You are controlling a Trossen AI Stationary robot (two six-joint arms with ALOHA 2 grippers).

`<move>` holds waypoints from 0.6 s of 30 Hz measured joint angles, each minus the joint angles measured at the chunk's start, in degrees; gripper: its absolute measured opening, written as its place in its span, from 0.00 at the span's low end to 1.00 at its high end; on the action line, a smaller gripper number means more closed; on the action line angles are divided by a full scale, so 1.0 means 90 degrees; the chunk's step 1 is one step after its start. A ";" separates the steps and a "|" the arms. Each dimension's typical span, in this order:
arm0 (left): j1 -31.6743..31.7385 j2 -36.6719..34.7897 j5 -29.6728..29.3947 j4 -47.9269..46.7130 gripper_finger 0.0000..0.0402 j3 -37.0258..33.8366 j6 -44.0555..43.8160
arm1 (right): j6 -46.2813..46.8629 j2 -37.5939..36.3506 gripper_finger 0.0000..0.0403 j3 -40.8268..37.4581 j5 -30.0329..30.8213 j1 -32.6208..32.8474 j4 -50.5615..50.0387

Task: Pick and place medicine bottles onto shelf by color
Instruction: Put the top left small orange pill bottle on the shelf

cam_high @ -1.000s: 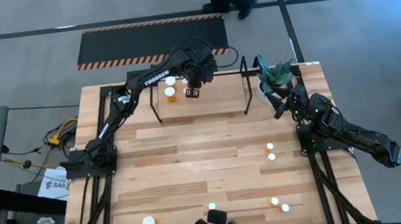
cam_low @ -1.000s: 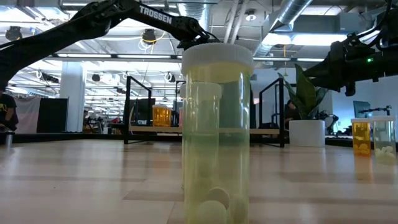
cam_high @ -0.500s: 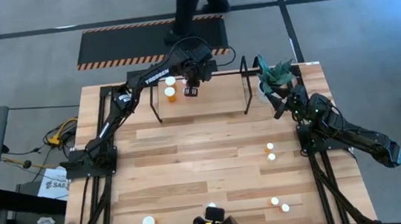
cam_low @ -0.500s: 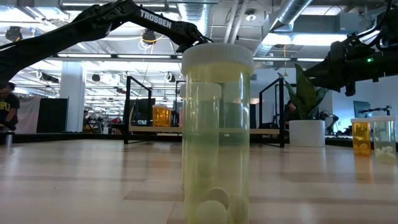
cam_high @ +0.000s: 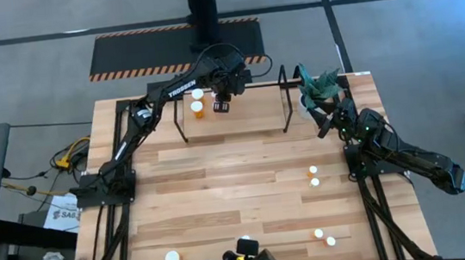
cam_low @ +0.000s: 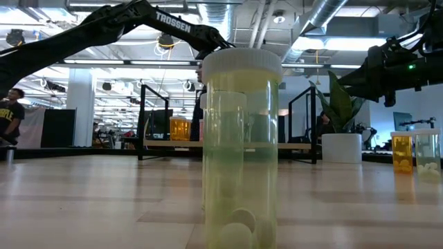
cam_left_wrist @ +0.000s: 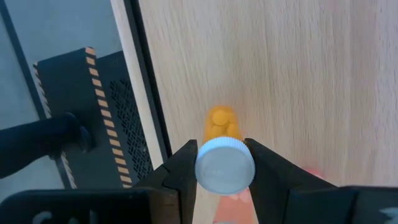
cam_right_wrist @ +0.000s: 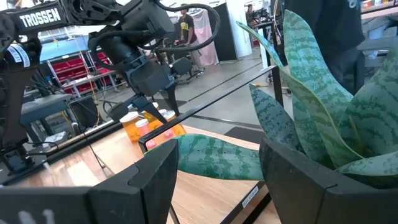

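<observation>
Left end effector (cam_high: pixel 221 107) clamped on white-capped orange bottle (cam_left_wrist: pixel 224 163), held upright over shelf (cam_high: pixel 285 107) floor, just right of two shelved orange bottles (cam_high: pixel 197 108). Right end effector (cam_high: pixel 326 125) wide, idle beside plant (cam_high: pixel 321 86), right of shelf.

Counted from above: two arms, one shelf (cam_high: pixel 231 113), one potted plant (cam_high: pixel 322 90), one striped mat (cam_high: pixel 174 49), and nine bottles, namely three at the shelf (cam_high: pixel 197 108) and six loose across the worktop (cam_high: pixel 312 172).

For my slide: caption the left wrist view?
Left hand grips a white-capped bottle above the shelf's wood floor.
</observation>
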 joint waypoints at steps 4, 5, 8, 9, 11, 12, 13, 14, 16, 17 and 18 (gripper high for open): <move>0.0000 0.0000 -0.0002 -0.0001 0.25 0.0000 -0.0007 | 0.0000 0.0000 0.62 0.0000 0.0000 -0.0001 -0.0001; 0.0000 0.0000 0.0000 -0.0003 0.26 0.0000 -0.0007 | 0.0000 0.0000 0.62 0.0000 0.0000 0.0000 -0.0001; 0.0000 0.0000 0.0013 -0.0001 0.27 0.0000 -0.0010 | 0.0000 0.0000 0.62 0.0000 0.0000 -0.0001 -0.0002; 0.0000 0.0000 0.0015 -0.0001 0.28 0.0000 -0.0012 | 0.0000 0.0000 0.62 0.0000 0.0000 0.0000 0.0000; 0.0000 0.0000 0.0025 -0.0005 0.28 0.0000 -0.0012 | 0.0000 0.0000 0.62 0.0000 0.0000 0.0000 -0.0002; 0.0000 0.0000 0.0034 -0.0005 0.28 0.0000 -0.0012 | 0.0000 0.0000 0.62 0.0000 0.0000 -0.0001 -0.0002; 0.0000 0.0000 0.0057 -0.0003 0.28 0.0000 -0.0014 | 0.0000 0.0000 0.62 0.0000 0.0000 0.0000 -0.0002; 0.0000 0.0000 0.0070 -0.0003 0.28 0.0000 -0.0019 | 0.0000 0.0000 0.62 0.0002 0.0000 0.0000 -0.0002; 0.0000 0.0000 0.0072 -0.0008 0.28 0.0000 -0.0046 | 0.0000 0.0000 0.62 0.0000 0.0000 0.0000 0.0000; 0.0000 0.0000 0.0074 -0.0005 0.28 0.0000 -0.0052 | 0.0000 0.0000 0.62 0.0001 0.0000 0.0000 -0.0002; 0.0000 0.0000 0.0090 -0.0006 0.28 0.0000 -0.0066 | 0.0000 0.0000 0.62 0.0002 0.0000 -0.0001 -0.0001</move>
